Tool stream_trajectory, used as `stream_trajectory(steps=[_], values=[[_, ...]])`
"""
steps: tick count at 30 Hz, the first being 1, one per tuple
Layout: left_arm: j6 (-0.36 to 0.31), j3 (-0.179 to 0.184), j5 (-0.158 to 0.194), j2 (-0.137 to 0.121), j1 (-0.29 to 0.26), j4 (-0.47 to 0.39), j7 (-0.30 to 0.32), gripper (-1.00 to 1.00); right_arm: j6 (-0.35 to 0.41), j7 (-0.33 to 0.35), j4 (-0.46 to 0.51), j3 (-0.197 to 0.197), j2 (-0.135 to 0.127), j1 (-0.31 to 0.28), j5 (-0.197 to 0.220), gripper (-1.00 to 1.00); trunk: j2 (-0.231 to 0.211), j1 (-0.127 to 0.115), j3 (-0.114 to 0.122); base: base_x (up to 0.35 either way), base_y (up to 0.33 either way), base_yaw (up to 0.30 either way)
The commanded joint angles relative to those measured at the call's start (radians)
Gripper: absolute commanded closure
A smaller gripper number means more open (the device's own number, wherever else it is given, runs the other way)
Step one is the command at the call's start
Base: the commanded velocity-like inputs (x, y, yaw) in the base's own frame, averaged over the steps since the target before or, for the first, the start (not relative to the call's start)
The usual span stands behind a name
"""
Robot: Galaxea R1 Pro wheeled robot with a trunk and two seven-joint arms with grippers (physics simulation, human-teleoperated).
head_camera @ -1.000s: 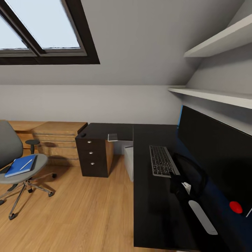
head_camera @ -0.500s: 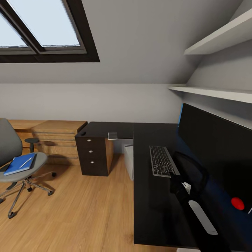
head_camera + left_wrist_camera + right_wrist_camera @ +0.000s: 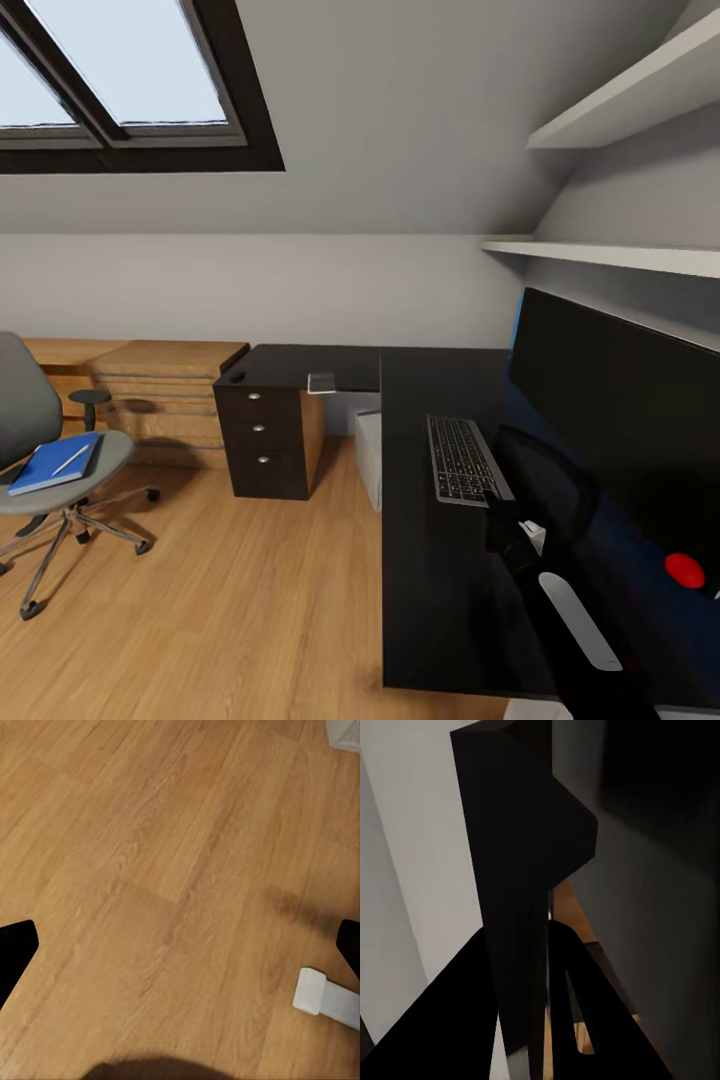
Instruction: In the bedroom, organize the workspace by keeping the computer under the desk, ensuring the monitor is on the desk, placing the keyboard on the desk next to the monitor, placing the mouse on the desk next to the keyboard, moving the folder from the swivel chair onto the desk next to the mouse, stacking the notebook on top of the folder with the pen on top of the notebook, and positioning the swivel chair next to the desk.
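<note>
We've got the keyboard [image 3: 463, 460] in the right gripper above the desk [image 3: 430, 590], folder [image 3: 55, 463] on the swivel chair [image 3: 50, 470], left gripper [image 3: 180, 967] spread wide.

desk [image 3: 440, 600]: glossy black top, faintly mirroring the monitor
monitor [image 3: 620, 400]: smooth black screen, dull sheen
keyboard [image 3: 462, 458]: dark matt keys in a thin silvery frame (metal-looking)
swivel chair [image 3: 40, 440]: grey cloth seat and back, chrome base, black casters
folder [image 3: 55, 463]: smooth bright blue cover
floor [image 3: 165, 870]: warm wood planks, satin finish, visible grain
drawer unit [image 3: 262, 440]: dark matt fronts, small shiny metal knobs
</note>
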State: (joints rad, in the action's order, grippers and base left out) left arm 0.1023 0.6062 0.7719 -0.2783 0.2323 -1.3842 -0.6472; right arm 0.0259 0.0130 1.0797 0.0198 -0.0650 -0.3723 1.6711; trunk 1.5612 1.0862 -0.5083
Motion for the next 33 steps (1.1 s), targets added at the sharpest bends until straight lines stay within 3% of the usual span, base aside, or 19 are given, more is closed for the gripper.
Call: stream_trajectory(steps=[1, 26, 33], values=[[0.01, 0.003, 0.01, -0.001, -0.001, -0.001, -0.003, -1.0, 0.0, 0.005, 0.0, 0.002, -0.001, 0.0, 0.012, 1.0, 0.008, 0.004, -0.004, 0.0, 0.0, 0.0], [0.01, 0.003, 0.01, -0.001, -0.001, 0.001, -0.002, -1.0, 0.0, 0.005, 0.0, 0.002, -0.001, 0.0, 0.01, 1.0, 0.183, 0.1, -0.082, 0.0, 0.0, 0.0], [0.011, 0.0, 0.01, -0.004, -0.001, 0.001, -0.002, -1.0, 0.0, 0.004, 0.0, 0.002, -0.001, 0.0, 0.01, 1.0, 0.183, 0.1, -0.082, 0.0, 0.0, 0.0]])
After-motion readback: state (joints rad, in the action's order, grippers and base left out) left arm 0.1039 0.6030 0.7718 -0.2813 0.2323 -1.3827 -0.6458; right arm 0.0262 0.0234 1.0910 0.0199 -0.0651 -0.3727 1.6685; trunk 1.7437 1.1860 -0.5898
